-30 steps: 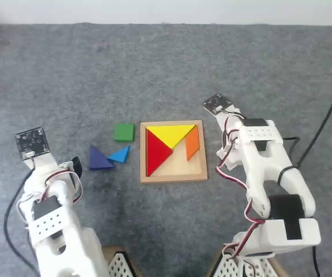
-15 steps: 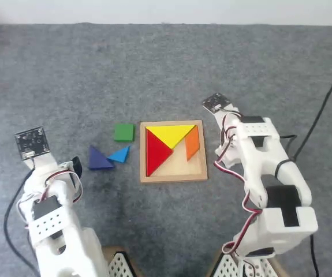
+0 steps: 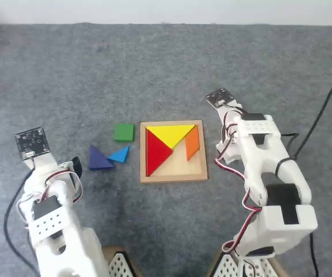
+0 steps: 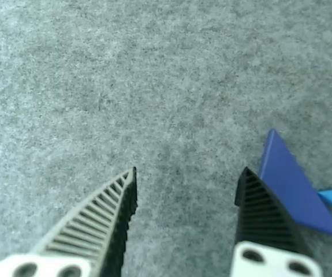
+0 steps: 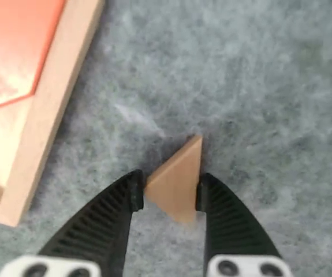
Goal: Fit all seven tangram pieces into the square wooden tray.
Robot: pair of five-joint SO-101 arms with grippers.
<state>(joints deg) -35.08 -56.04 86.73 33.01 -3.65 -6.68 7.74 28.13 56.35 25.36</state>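
Wooden tray [image 3: 174, 179] sits mid-table on the grey mat [image 3: 154, 69]. I count three pieces inside it: a yellow triangle [image 3: 170, 134] along the far wall, a red triangle [image 3: 156, 152] against the left wall and an orange parallelogram [image 3: 192, 142] by the right wall (the near-right floor is bare wood). Left of the tray lie a green square [image 3: 124, 132], a light blue triangle [image 3: 120, 154] and a dark blue triangle [image 3: 99, 158], the two triangles just beside each other. My right gripper [image 5: 170, 184] pinches a small tan triangle [image 5: 178, 173] over the mat, just outside the tray's right wall. My left gripper [image 4: 189, 173] is spread wide above bare mat, with the dark blue triangle just beside its dark finger.
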